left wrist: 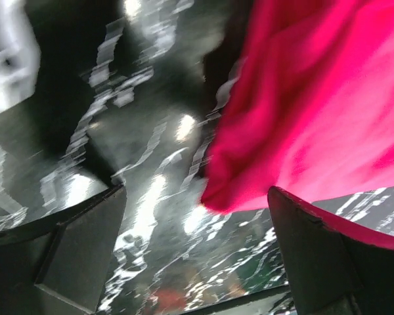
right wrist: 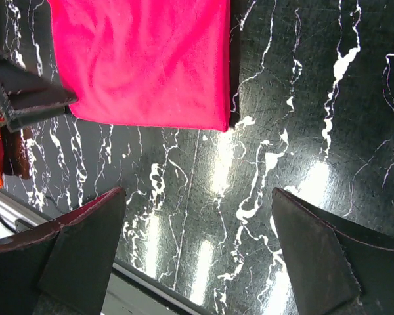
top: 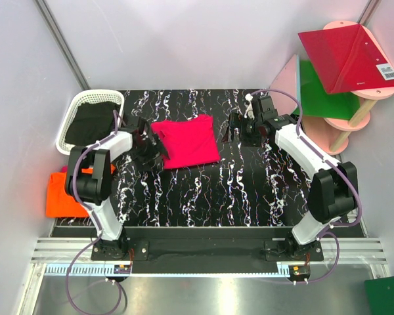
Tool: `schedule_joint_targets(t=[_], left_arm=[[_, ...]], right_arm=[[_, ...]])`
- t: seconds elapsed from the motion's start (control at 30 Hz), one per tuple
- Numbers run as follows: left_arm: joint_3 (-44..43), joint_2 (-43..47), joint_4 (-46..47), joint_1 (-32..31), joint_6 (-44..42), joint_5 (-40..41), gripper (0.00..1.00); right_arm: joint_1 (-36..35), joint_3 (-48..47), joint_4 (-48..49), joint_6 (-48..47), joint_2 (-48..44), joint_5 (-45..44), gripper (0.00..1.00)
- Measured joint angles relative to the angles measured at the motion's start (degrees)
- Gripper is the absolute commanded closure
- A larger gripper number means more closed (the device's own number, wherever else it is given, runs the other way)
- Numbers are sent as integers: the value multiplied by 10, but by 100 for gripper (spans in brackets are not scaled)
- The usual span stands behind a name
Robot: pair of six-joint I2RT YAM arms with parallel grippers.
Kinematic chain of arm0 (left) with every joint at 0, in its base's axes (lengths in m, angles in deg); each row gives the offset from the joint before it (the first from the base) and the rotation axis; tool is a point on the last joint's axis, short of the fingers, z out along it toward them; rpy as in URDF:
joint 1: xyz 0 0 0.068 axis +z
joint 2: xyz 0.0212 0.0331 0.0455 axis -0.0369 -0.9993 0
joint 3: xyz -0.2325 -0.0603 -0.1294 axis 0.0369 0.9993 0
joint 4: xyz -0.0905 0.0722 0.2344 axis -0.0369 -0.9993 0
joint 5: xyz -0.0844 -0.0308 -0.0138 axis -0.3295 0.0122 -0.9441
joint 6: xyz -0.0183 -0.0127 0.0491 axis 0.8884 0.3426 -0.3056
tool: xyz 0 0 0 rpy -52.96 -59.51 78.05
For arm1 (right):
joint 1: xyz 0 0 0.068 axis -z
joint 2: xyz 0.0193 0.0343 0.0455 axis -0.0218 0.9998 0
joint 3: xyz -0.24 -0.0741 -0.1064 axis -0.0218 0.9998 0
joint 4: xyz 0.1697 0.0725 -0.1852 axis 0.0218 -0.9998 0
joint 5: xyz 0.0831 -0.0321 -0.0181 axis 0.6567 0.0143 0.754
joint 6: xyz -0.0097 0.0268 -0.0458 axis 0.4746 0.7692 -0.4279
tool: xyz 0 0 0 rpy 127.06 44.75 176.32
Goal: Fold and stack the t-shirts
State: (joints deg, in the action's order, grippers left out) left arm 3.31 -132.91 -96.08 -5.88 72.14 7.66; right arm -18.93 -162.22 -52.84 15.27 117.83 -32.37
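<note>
The pink t-shirt point(top: 185, 141) lies folded in a tidy rectangle in the middle of the table point(top: 249, 190). The left gripper point(top: 150, 148) stands just beside its left edge, the right gripper point(top: 234, 128) near its right edge; both have the jaws wide apart and hold nothing. The orange t-shirt point(top: 58, 195) lies well apart at the far left, so the stacking seems not yet done.

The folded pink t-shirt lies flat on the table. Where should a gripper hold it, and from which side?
Probably its left edge, approached low from the left. In the left wrist view the pink t-shirt looks thick and rounded there, so one finger could likely slide under the fold. The open left gripper sits right beside that edge.
</note>
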Motion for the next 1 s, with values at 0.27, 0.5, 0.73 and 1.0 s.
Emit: schedule_joint_targets(t=[0.27, 0.5, 0.73, 1.0], left_arm=[[-91, -74, 33, -45, 32, -8, 1], [-157, -150, 57, -64, 51, -32, 100], [-158, -154, 62, -62, 28, -63, 100], [-1, -10, -32, -61, -23, 4, 100]], right_arm=[[0, 1, 1, 0, -12, 0, 0], [0, 23, 1, 3, -30, 0, 0], [0, 33, 0, 6, -33, 2, 0], [0, 33, 1, 13, -33, 11, 0]])
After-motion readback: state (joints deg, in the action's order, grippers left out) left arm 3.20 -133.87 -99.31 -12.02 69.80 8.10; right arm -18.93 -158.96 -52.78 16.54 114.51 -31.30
